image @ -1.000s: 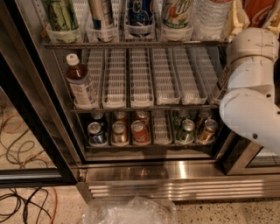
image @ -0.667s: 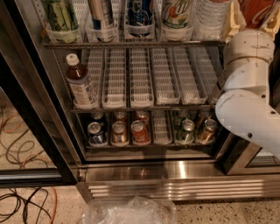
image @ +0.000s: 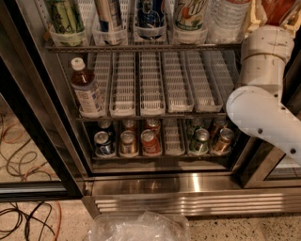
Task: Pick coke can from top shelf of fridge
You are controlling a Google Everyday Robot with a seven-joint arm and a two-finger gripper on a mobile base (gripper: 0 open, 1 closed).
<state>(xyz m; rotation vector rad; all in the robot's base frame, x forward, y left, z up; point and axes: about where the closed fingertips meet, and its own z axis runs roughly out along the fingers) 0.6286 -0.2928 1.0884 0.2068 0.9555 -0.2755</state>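
Gripper sits at the fridge's upper right corner, above the white arm. The top edge of the view cuts most of it off, and only a tan part shows. Whether it is clenched, released or grasping something cannot be told.

Just right of that tan part is a red shape that may be the coke can. So little of it shows that neither its long axis nor the way it points can be read.

The top shelf crosses the fridge near the upper edge. In its clear lane fronts, from the left, stand a green can, a slim can, a blue can, a white and green can and a clear bottle. All are upright.

On the rack below, a brown bottle with a white cap stands in the leftmost lane, beside long white slotted trays. The bottom rack holds upright cans, an orange-red can among them.

Cables lie on the floor at lower left. A crumpled plastic bag lies before the steel base.
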